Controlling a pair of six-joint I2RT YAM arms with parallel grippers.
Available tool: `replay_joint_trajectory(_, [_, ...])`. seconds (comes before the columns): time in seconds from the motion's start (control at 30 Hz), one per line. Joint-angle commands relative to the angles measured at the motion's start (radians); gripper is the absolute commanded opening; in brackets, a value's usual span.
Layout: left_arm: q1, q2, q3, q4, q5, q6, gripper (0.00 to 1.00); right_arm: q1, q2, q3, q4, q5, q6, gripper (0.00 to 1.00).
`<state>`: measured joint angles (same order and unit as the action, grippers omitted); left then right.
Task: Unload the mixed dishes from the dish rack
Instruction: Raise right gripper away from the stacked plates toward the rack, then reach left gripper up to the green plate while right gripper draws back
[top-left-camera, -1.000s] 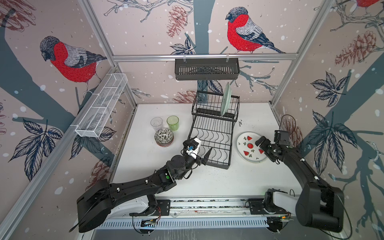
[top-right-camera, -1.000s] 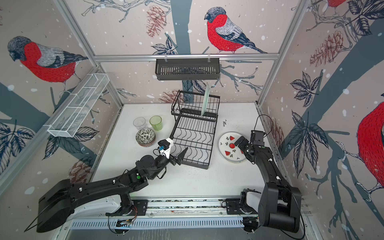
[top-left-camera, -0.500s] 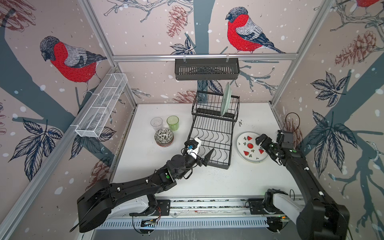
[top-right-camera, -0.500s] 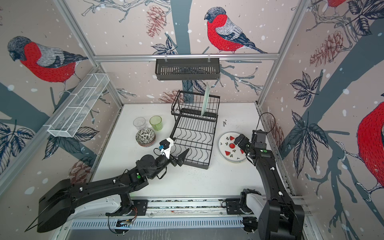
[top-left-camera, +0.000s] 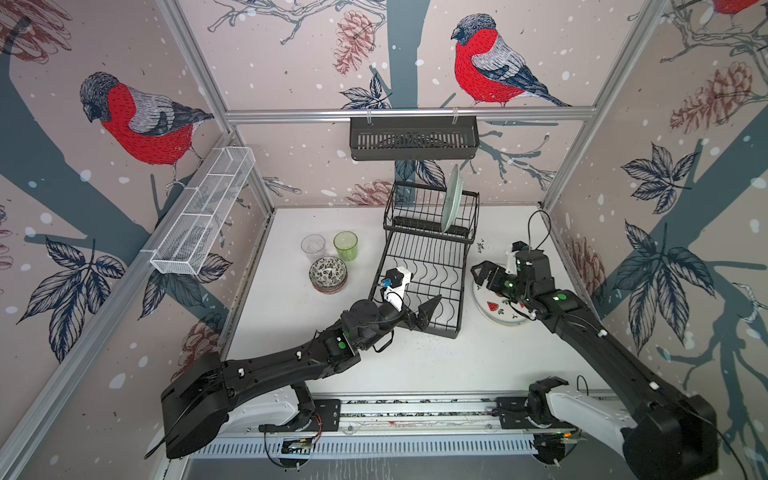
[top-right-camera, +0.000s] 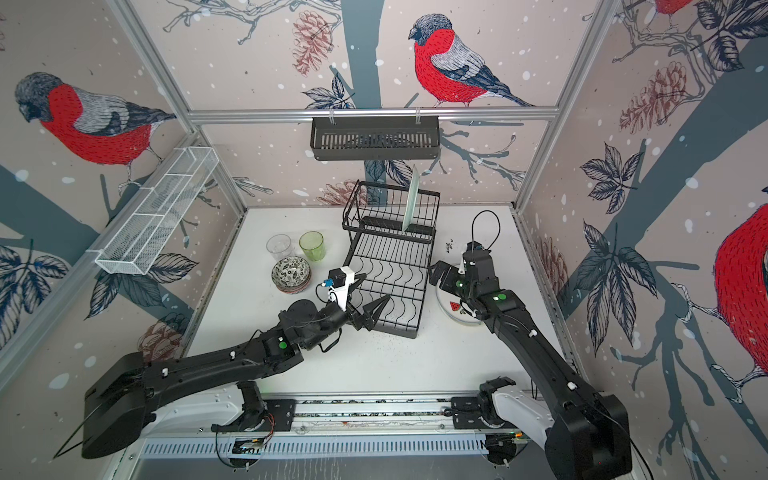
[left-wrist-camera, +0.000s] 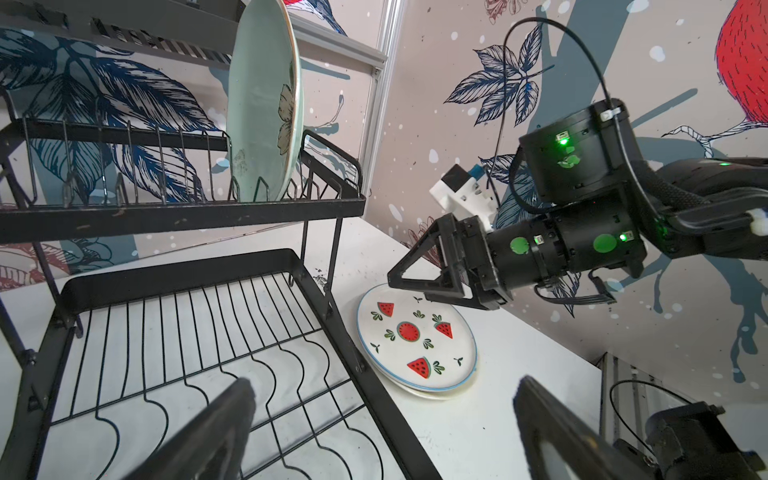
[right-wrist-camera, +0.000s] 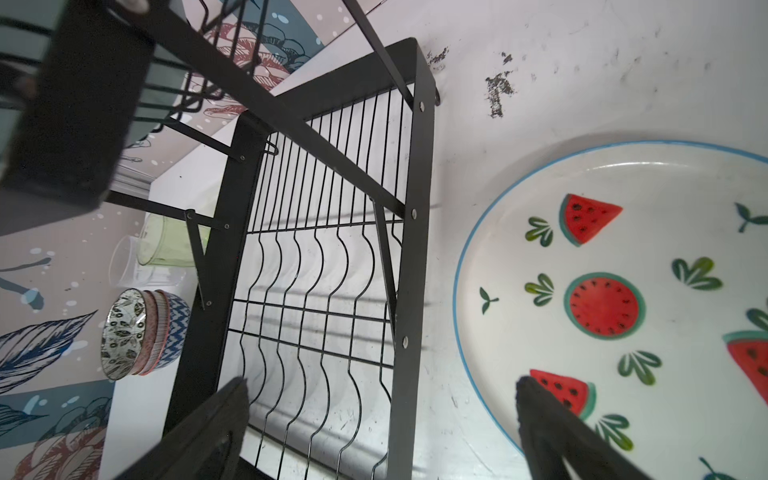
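The black wire dish rack (top-left-camera: 428, 266) (top-right-camera: 390, 266) stands mid-table. One pale green plate (top-left-camera: 452, 199) (left-wrist-camera: 262, 104) stands upright in its raised slots, and the flat tray (left-wrist-camera: 187, 332) is bare. The watermelon plate (top-left-camera: 494, 309) (right-wrist-camera: 602, 291) lies on the table right of the rack, on top of a white plate (left-wrist-camera: 432, 392). Left of the rack stand the stacked bowls (top-left-camera: 328, 274) (right-wrist-camera: 137, 332), the green tumbler (top-left-camera: 345, 245) and the clear tumbler (top-left-camera: 313, 248). My left gripper (top-left-camera: 415, 299) (left-wrist-camera: 384, 386) hangs open over the tray's near right corner. My right gripper (top-left-camera: 482, 276) (right-wrist-camera: 382, 384) is open and empty above the watermelon plate's left rim.
A black slotted basket (top-left-camera: 413, 137) hangs on the back wall above the rack. A long white mesh basket (top-left-camera: 203, 212) hangs on the left wall. Dark specks (top-left-camera: 481, 246) mark the table by the rack's right side. The arms' rail (top-left-camera: 415, 411) runs along the front.
My right gripper has moved left across the watermelon plate toward the rack, still open. The left arm has hardly moved.
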<state>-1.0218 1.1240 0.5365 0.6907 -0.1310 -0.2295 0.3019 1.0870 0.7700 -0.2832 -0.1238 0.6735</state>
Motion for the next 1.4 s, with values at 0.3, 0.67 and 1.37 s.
replay_joint_trajectory(0.3, [0.002,-0.016,0.011,-0.042,-0.039,0.005,0.97,0.016,0.132,0.067,0.227,0.134,-0.161,0.88])
replay_joint_trajectory(0.67, [0.002,-0.006,-0.029,-0.02,-0.07,0.053,0.97,-0.007,0.331,0.127,0.332,0.099,-0.222,0.55])
replay_joint_trajectory(1.37, [0.002,-0.027,-0.055,-0.039,-0.122,0.105,0.97,-0.011,0.568,0.298,0.357,0.049,-0.229,0.43])
